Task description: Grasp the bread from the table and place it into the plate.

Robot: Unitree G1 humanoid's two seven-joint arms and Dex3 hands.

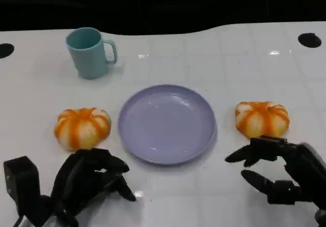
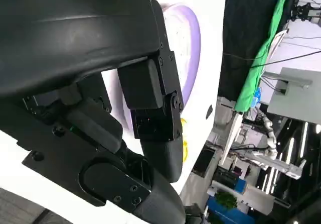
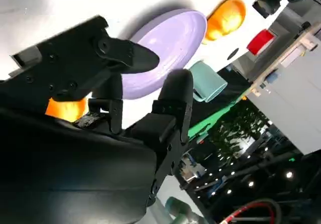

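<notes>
White table [image 1: 214, 59] holds a plate [image 1: 167, 122]; buns at nine [image 1: 82, 128] and three [image 1: 262, 118], mug [image 1: 89, 52] at eleven. Left hand [image 1: 91, 178] hovers mostly closed, right hand [image 1: 275, 173] partly open, both empty.

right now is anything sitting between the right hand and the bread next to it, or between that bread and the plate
Nothing visible is in the way. The right hand sits just in front of the right bread with bare table between them, and only bare table separates that bread from the empty plate. The cup stands far off, behind the plate.
</notes>
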